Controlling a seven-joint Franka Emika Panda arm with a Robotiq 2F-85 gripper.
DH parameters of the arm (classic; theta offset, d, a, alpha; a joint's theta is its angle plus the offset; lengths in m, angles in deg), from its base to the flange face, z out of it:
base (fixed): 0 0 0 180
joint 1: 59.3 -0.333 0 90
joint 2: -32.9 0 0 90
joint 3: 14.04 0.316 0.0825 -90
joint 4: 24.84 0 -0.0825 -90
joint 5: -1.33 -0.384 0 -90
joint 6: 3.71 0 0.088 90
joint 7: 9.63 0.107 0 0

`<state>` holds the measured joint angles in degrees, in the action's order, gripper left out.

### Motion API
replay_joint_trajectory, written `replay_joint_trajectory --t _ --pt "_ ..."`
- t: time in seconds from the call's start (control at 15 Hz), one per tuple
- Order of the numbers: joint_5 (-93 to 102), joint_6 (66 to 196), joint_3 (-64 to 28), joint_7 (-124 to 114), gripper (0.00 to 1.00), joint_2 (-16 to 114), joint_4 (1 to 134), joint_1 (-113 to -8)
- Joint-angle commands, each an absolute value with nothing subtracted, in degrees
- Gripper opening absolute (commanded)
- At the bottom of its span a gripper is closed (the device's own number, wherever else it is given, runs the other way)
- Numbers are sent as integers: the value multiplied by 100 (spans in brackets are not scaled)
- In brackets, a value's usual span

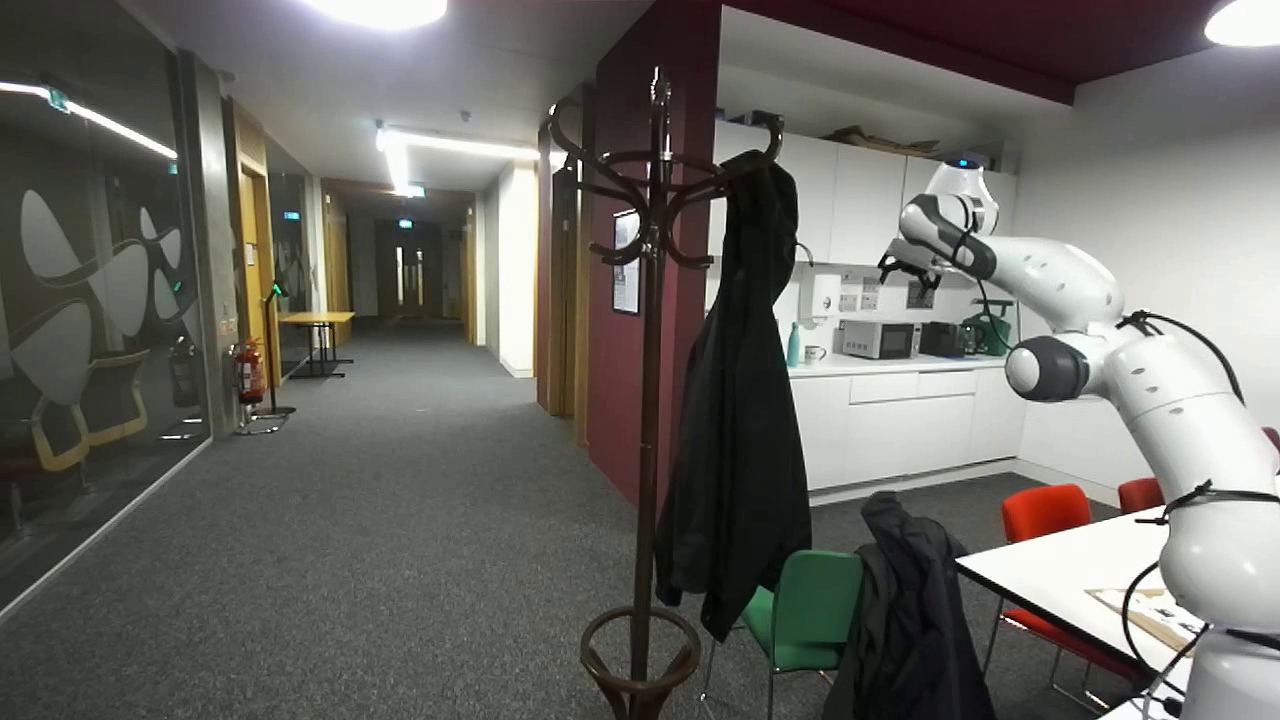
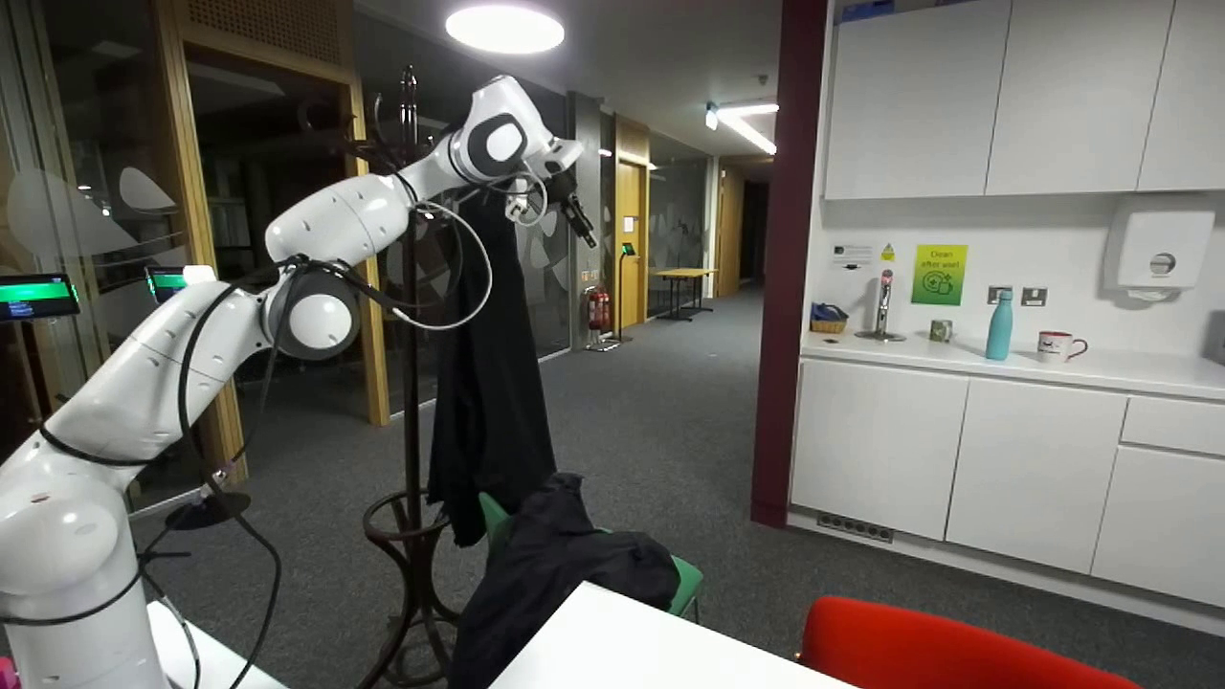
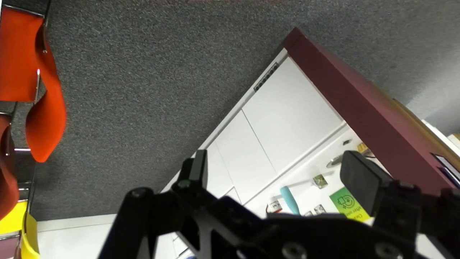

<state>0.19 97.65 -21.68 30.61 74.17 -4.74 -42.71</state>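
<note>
- Found the black two-fingered metal gripper (image 3: pixel 274 165) parted wide in the wrist view, with background alone showing between the fingers (image 3: pixel 359 176); recorded nothing as held.
- Confirmed no visible contact with any object; in both exterior views, observed the gripper tilted downward, high in mid-air, at the end of the white smooth-shelled robot arm (image 2: pixel 340 215).
- Judged progress as slight: rated the raised arm and parted fingers as the only readiness in place; rated contact, grip and any movement of an object as not yet achieved.
- Took as the nearest object the long black cloth coat (image 1: pixel 745 400), hung from the dark brown glossy coat stand (image 1: pixel 649 400) with curved hooks.
- Placed the coat to one side of the gripper, apart from the fingers, in both exterior views, with most of the cloth reaching lower; could not fairly fix the depth of that gap from these angles.
- Located well below the gripper the crumpled black fabric jacket (image 1: pixel 915 600), draped over the green low-backed chair (image 1: pixel 820 595) beside the white flat-topped table (image 2: pixel 651 641).
- Noted beyond the fingers, well apart, the slim turquoise cylindrical bottle (image 3: pixel 289 200) and the white red-handled mug (image 3: pixel 275 206), standing on the long white countertop (image 2: pixel 957 354).
</note>
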Motion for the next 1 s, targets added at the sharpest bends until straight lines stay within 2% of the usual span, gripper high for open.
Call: replay_joint_trajectory --t 0.0,0.4,0.8,0.93 --pt "82 9596 -2158 3087 100 6912 -430 -4385" --pt "402 9046 -2311 3190 100 6311 -352 -4708" --pt "522 7503 -2272 2950 100 5872 -348 -4812" --pt "401 7718 -2207 3035 100 6012 -433 -4752"
